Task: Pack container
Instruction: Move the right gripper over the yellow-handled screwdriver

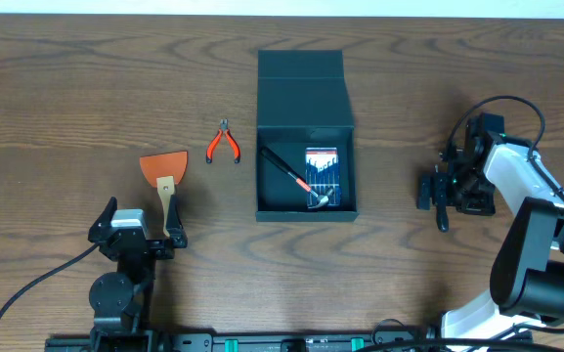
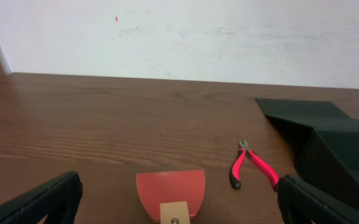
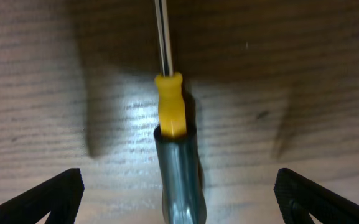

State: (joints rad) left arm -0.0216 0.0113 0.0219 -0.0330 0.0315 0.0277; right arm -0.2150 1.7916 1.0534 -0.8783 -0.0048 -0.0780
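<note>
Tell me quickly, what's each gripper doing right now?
Left gripper: open, holding nothing; scraper lies between its fingers.
Right gripper: open, holding nothing; screwdriver lies between its fingers.

L gripper (image 1: 140, 224) & R gripper (image 1: 450, 196): fingers spread wide, both arms low.

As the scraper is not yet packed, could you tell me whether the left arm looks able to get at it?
Probably yes: the left gripper stands open close by the scraper, whose handle points toward it, and nothing lies over it; the pliers lie apart to one side.
</note>
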